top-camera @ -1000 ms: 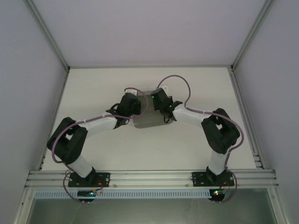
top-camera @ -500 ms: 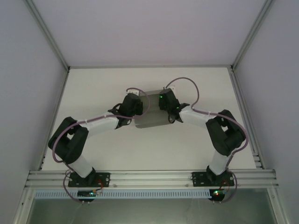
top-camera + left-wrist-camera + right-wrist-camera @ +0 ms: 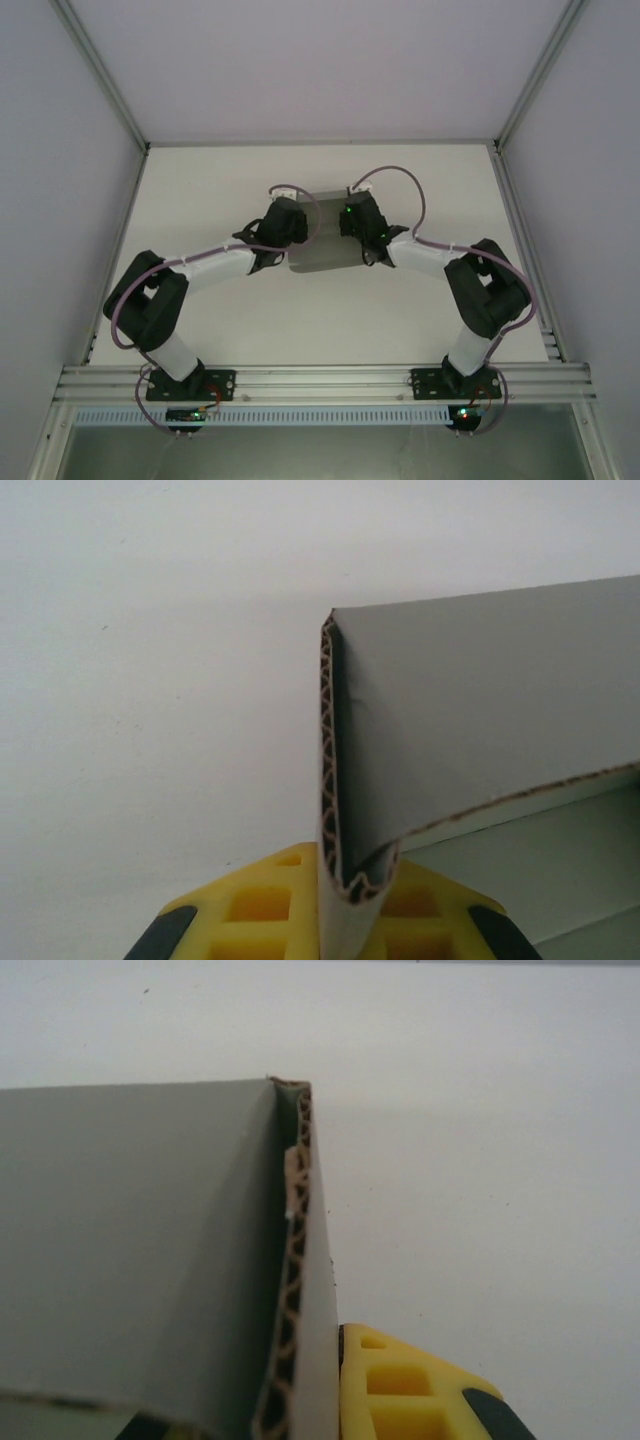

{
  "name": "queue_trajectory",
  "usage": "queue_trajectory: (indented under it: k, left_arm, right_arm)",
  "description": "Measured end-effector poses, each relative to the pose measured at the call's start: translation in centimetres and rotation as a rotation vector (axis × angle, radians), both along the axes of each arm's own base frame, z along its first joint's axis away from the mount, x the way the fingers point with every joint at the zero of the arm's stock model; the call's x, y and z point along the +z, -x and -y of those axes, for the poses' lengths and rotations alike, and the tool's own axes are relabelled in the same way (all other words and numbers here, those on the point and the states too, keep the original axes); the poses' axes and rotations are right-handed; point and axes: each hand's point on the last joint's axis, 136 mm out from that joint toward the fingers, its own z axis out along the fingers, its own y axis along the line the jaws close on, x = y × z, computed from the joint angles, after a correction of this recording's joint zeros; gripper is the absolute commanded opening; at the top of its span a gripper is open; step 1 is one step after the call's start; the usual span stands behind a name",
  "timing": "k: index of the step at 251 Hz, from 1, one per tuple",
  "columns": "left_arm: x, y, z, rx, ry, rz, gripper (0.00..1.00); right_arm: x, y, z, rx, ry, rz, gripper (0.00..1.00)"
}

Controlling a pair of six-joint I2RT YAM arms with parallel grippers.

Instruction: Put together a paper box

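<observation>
The paper box [image 3: 326,250] is grey corrugated cardboard, lying mid-table between the two wrists. My left gripper [image 3: 292,218] is at its left edge. In the left wrist view the yellow fingers [image 3: 262,905] are shut on a folded-up double side wall of the paper box [image 3: 480,710], with my left gripper [image 3: 350,885] pinching its lower end. My right gripper [image 3: 357,218] is at the right edge. In the right wrist view its yellow finger [image 3: 400,1385] presses the outside of the upright right wall of the paper box [image 3: 130,1240]. The other finger is hidden behind the cardboard.
The white table [image 3: 330,320] lies open all around the box. An aluminium rail [image 3: 320,380] carrying both arm bases runs along the near edge. Pale enclosure walls and corner posts [image 3: 120,100] bound the back and sides.
My right gripper shifted rightward along the box, opened briefly and shut again on the right wall. The left gripper kept its grip and edged slightly back.
</observation>
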Motion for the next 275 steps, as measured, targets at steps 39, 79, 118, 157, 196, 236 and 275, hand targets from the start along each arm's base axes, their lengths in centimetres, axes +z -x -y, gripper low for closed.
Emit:
queue_trajectory:
  k: [39,79,118,157,196,236,275]
  left_arm:
    - [0.1,-0.5,-0.4,0.121,0.024,-0.038,0.00]
    - [-0.5,-0.3,-0.7,0.182,0.045,-0.074,0.00]
    - [-0.9,-0.2,-0.6,0.197,0.047,-0.091,0.00]
    - [-0.5,-0.5,-0.2,0.146,0.013,-0.053,0.00]
    - [-1.5,-0.2,-1.2,0.106,-0.031,-0.047,0.00]
    - [-1.1,-0.9,-2.3,0.059,-0.075,-0.035,0.00]
    - [0.9,-1.0,-1.7,-0.102,-0.074,-0.009,0.00]
  right_arm:
    - [0.5,0.0,0.2,-0.080,0.012,0.030,0.00]
    - [0.2,0.1,0.3,-0.114,0.013,0.018,0.00]
    - [-0.4,-0.2,0.3,-0.148,0.005,-0.018,0.00]
    - [-0.3,-0.4,0.0,-0.124,-0.002,0.020,0.19]
    - [-0.5,0.1,-0.4,0.016,-0.011,0.031,0.72]
    - [2.7,1.7,-2.2,0.225,-0.115,0.046,0.99]
    - [8.4,4.5,-3.5,0.353,-0.206,0.135,0.99]
